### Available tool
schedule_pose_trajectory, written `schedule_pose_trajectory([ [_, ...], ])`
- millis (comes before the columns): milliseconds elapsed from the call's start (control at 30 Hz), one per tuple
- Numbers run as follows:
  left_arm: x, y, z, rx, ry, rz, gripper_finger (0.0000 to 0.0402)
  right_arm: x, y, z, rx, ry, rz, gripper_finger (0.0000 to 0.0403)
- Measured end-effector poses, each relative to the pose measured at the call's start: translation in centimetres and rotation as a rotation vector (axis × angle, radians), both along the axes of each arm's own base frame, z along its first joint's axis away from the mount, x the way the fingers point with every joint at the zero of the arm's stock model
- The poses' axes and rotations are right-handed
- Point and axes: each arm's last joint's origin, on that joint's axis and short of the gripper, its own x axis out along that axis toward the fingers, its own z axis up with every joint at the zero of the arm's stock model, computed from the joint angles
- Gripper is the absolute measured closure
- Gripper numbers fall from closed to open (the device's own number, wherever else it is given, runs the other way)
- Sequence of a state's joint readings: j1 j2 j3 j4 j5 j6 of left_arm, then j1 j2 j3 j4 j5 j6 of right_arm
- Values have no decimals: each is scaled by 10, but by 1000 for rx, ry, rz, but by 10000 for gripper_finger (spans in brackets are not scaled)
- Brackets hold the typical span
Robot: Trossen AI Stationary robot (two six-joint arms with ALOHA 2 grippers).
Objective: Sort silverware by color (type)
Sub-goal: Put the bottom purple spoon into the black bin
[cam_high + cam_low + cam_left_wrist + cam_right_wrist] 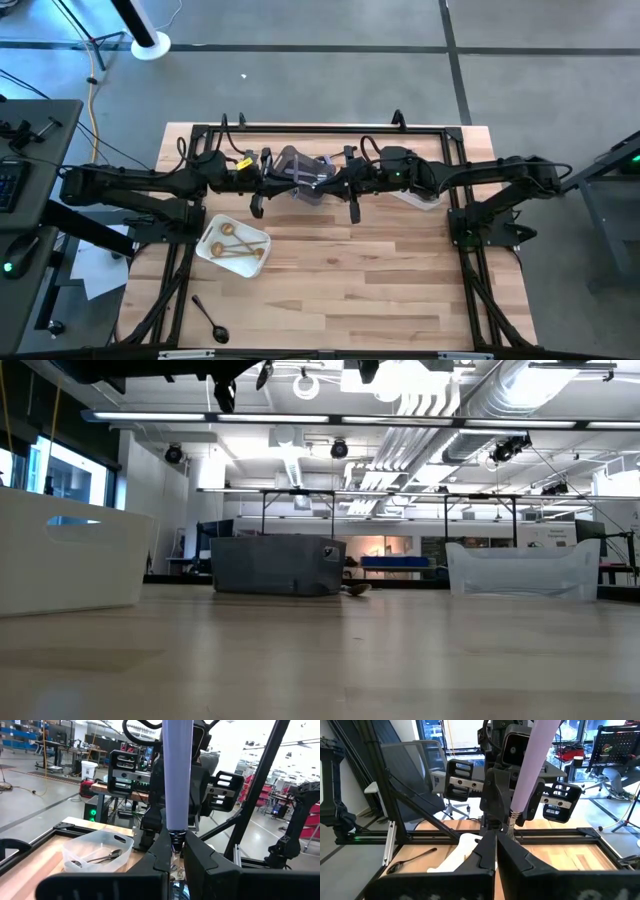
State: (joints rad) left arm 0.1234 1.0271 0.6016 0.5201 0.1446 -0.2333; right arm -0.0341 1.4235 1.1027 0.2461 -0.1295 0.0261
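On the wooden counter (360, 280), the grey bin (300, 172) sits at the far edge. Beside it, toward the right arm: clear tub (95, 851) with silver pieces. Nearer than the bin, left-arm side: white tray (232, 246) with gold spoons (238, 248); black spoon (211, 320) nearer still. Above the bin, left hand (177, 851) and right hand (496, 840) both pinch the same lilac-handled utensil (178, 775).

Grey bin (300, 172) contents hidden under arms; gold pieces (236, 243) are spoons.
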Motion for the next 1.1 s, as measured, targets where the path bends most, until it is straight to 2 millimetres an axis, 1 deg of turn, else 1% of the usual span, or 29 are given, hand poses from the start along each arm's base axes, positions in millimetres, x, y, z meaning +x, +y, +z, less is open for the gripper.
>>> schedule_pose_trajectory([
  [367,0,0,0,0,1,-2,389,0,0,0,2,2,0,403],
  [600,0,0,0,0,1,2,389,0,0,-1,33,9,-3,403],
  [700,0,1,-1,-43,15,22,389,0,-1,-1,60,15,-10,403],
  [767,1,2,-4,-78,66,66,389,0,-2,-1,57,15,-20,403],
  [867,1,12,-4,-70,227,182,389,0,-4,0,20,3,-24,403],
  [1000,3,37,4,-18,455,313,389,0,-7,1,17,-8,-34,403],
  [1100,7,61,13,27,575,375,389,0,-7,1,17,-8,-34,403],
])
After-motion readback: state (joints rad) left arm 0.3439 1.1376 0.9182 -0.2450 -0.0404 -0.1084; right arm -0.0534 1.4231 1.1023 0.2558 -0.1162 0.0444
